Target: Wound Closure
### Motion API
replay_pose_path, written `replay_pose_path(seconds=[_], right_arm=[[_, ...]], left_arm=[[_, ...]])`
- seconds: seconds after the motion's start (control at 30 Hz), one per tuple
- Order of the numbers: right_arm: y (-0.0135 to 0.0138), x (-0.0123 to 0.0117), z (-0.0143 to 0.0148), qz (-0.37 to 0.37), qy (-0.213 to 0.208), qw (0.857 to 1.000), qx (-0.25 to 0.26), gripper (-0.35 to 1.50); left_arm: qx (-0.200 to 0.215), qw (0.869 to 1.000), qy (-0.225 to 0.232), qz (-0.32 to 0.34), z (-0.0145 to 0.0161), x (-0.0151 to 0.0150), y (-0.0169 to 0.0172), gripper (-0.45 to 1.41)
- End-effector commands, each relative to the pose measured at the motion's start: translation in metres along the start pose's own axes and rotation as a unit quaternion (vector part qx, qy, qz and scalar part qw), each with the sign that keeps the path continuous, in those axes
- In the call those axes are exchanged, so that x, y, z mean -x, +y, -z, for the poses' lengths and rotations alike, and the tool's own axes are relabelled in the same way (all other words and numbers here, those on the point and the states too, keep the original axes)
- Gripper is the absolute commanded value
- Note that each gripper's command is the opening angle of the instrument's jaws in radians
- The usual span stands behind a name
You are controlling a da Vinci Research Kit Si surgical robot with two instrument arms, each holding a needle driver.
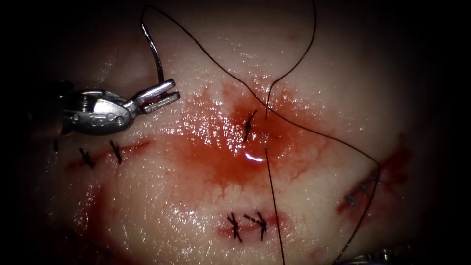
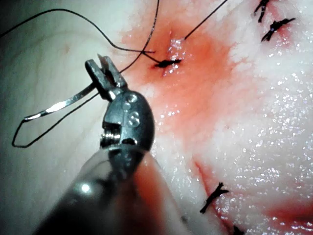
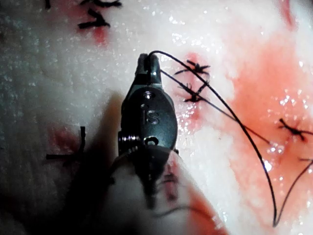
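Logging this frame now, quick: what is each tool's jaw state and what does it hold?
Left tool: shut on the needle at one end of its curve; needle clear of the tissue.
Right tool: shut on the thread.

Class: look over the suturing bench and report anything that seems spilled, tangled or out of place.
Red fluid is pooled and spread over the tissue around the middle stitch. The thread crosses itself in loose loops there. The left tool holds the needle near one end, clear of the tissue. The right tool grips thread.
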Motion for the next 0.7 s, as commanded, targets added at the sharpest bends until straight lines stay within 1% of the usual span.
replay_pose_path(seconds=[0.03, 0.13, 0.17, 0.2, 0.23, 0.27, 0.3, 0.33, 0.37, 0.4, 0.43, 0.47, 0.5, 0.57, 0.6, 0.67, 0.7], right_arm=[[-0.0008, 0.0004, -0.001, 0.001, 0.002, 1.0, -0.004, -0.35], [-0.0012, 0.0004, -0.0012, 0.009, 0.007, 1.0, -0.014, -0.35], [-0.0007, 0.0005, -0.0013, 0.007, 0.024, 1.0, -0.006, 0.29], [0.0004, 0.0006, -0.0011, 0.003, 0.043, 0.999, 0.007, 1.16], [0.001, 0.0006, -0.0009, 0.0, 0.049, 0.999, 0.015, 1.28], [0.0018, 0.0008, -0.0005, -0.004, 0.053, 0.998, 0.03, 1.35], [0.0018, 0.0008, -0.0005, -0.004, 0.053, 0.998, 0.03, 1.35], [0.0029, 0.0012, 0.0001, -0.012, 0.047, 0.997, 0.058, 1.43], [0.0029, 0.0012, 0.0001, -0.012, 0.047, 0.997, 0.058, 1.43], [0.0034, 0.0014, 0.0004, -0.017, 0.04, 0.997, 0.069, 1.48], [0.0044, 0.0019, 0.0012, -0.025, 0.03, 0.996, 0.084, 1.48], [0.0047, 0.0022, 0.0017, -0.025, 0.026, 0.995, 0.093, 1.48], [0.0053, 0.0026, 0.0029, -0.024, 0.019, 0.993, 0.116, 1.48], [0.0054, 0.0027, 0.0033, -0.024, 0.015, 0.992, 0.123, 1.48], [0.0056, 0.0032, 0.0045, -0.028, 0.008, 0.991, 0.132, 1.48], [0.0057, 0.0036, 0.0058, -0.034, -0.001, 0.989, 0.145, 1.48], [0.0055, 0.004, 0.007, -0.037, -0.013, 0.989, 0.144, 1.48]], left_arm=[[0.001, 1.0, 0.002, 0.0, -0.0009, 0.0005, 0.0001, -0.45], [0.01, 1.0, 0.005, -0.002, -0.0016, 0.0006, 0.0001, -0.45], [0.014, 1.0, 0.008, -0.005, -0.0019, 0.0004, 0.0001, -0.45], [0.016, 1.0, 0.015, -0.005, -0.002, 0.0001, 0.0002, -0.45], [0.017, 1.0, 0.021, -0.01, -0.0019, -0.0001, 0.0001, -0.45], [0.019, 0.999, 0.025, -0.012, -0.0019, -0.0004, 0.0, -0.45], [0.019, 0.999, 0.025, -0.012, -0.0019, -0.0004, 0.0, -0.45], [0.021, 0.999, 0.032, -0.019, -0.0019, -0.0009, -0.0004, -0.45], [0.021, 0.999, 0.032, -0.019, -0.0019, -0.0009, -0.0004, -0.45], [0.023, 0.999, 0.036, -0.023, -0.0018, -0.0013, -0.0008, -0.45], [0.025, 0.998, 0.043, -0.028, -0.0018, -0.002, -0.0015, -0.45], [0.026, 0.998, 0.046, -0.032, -0.0018, -0.0024, -0.0018, -0.45], [0.028, 0.997, 0.053, -0.039, -0.0018, -0.0033, -0.0026, -0.45], [0.029, 0.997, 0.056, -0.043, -0.0018, -0.0036, -0.003, -0.45], [0.03, 0.996, 0.063, -0.049, -0.0017, -0.0042, -0.0036, -0.45], [0.031, 0.996, 0.07, -0.055, -0.0015, -0.0045, -0.004, -0.45], [0.029, 0.995, 0.076, -0.054, -0.0014, -0.0046, -0.0043, -0.45]])
